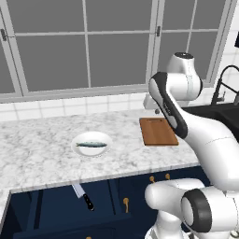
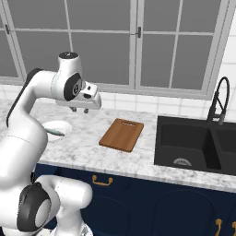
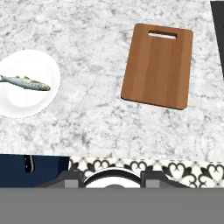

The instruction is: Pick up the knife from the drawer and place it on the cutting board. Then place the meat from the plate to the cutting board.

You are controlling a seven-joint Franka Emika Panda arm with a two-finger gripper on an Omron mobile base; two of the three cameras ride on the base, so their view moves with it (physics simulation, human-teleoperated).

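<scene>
The knife (image 1: 83,196) lies in the open navy drawer (image 1: 51,205) below the counter edge, with its black handle towards me and its blade pointing back. In the hand view only the tip of the knife's handle (image 3: 29,163) shows in the drawer (image 3: 43,169). The fish (image 1: 91,144) lies on the white plate (image 1: 79,148), left of the empty cutting board (image 1: 158,131). My gripper (image 2: 79,109) hangs high above the counter between plate (image 3: 28,100) and board (image 3: 158,65), open and holding nothing; its fingertips (image 3: 70,177) stand wide apart.
A black sink (image 2: 198,143) with a dark faucet (image 2: 219,101) sits right of the board. Windows and a tiled wall back the marble counter (image 1: 42,158). Navy cabinet doors with brass handles (image 2: 102,180) run below.
</scene>
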